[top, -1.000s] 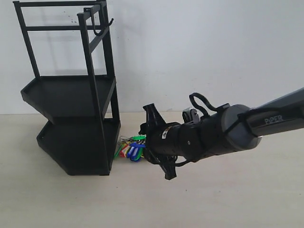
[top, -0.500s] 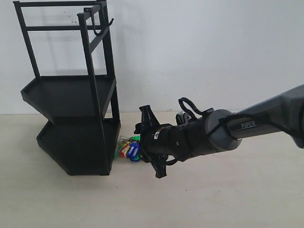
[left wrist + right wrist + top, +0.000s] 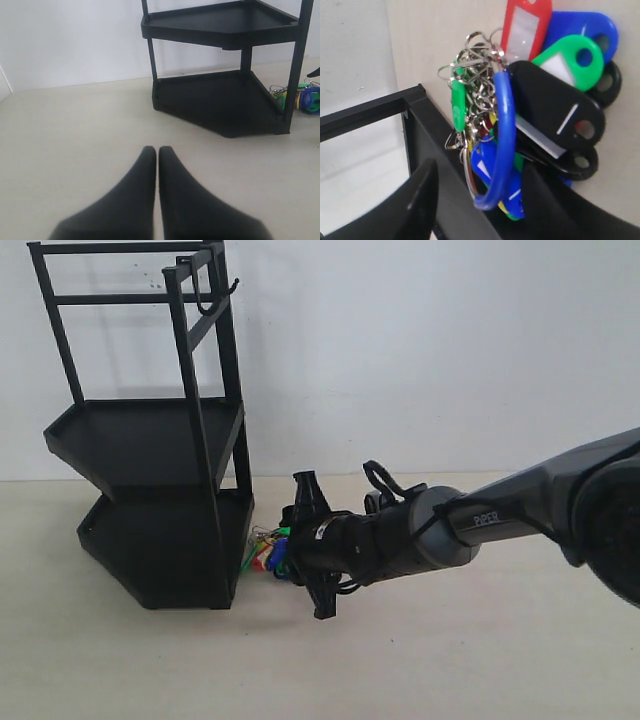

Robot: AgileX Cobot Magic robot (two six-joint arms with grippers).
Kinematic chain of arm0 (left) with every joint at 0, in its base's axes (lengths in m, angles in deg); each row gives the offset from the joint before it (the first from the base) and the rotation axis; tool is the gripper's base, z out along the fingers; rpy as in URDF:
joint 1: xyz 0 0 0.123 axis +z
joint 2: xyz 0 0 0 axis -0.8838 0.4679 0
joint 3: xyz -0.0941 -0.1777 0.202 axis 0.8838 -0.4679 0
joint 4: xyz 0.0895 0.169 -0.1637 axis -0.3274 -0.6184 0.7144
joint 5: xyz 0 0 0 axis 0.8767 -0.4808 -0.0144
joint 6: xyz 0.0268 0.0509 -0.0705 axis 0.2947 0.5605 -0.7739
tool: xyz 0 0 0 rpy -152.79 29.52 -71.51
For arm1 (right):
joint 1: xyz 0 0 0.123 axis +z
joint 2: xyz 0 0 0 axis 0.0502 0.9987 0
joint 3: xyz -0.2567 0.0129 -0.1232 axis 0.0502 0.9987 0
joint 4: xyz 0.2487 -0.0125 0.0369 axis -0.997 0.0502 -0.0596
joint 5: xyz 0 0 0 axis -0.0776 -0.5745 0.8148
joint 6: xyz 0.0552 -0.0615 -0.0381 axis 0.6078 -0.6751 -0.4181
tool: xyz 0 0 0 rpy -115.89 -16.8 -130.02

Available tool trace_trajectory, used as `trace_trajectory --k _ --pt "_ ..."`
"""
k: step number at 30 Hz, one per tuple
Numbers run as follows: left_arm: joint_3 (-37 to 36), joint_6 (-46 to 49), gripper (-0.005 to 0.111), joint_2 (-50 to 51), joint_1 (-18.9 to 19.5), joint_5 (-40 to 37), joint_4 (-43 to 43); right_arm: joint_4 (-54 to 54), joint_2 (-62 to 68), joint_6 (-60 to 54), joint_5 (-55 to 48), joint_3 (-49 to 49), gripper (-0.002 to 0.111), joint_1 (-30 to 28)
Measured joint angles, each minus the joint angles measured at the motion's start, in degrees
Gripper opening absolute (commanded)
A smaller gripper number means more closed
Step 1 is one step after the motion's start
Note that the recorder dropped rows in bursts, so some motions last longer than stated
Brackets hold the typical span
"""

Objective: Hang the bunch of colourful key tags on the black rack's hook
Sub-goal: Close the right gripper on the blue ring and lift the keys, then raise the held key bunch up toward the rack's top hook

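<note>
Where the key tag bunch hugs the rack's base, the right hand straddles it, open.

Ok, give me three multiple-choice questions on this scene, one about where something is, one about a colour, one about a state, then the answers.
1. Where is the key tag bunch? A on the upper tray; B on the table beside the foot of the black rack; C hanging from the top bar.
2. What colour is the big loop running through the bunch? A orange; B white; C blue.
3. How does the left claw stand? A shut, holding nothing; B wide open; C shut on a tag.
Answers: 1 B, the exterior view shows it lying there. 2 C, the right wrist view shows it blue. 3 A, its fingers meet with nothing between.
</note>
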Motion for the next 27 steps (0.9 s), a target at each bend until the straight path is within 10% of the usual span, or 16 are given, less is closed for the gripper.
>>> trace_trajectory --k 5,27 --pt "0.00 0.00 0.004 0.00 0.00 0.00 0.00 -0.64 0.39 0.22 0.36 -1.04 0.000 0.00" --pt "0.00 0.00 0.004 0.00 0.00 0.00 0.00 1.78 -20.79 -47.03 -15.57 8.44 0.000 -5.57"
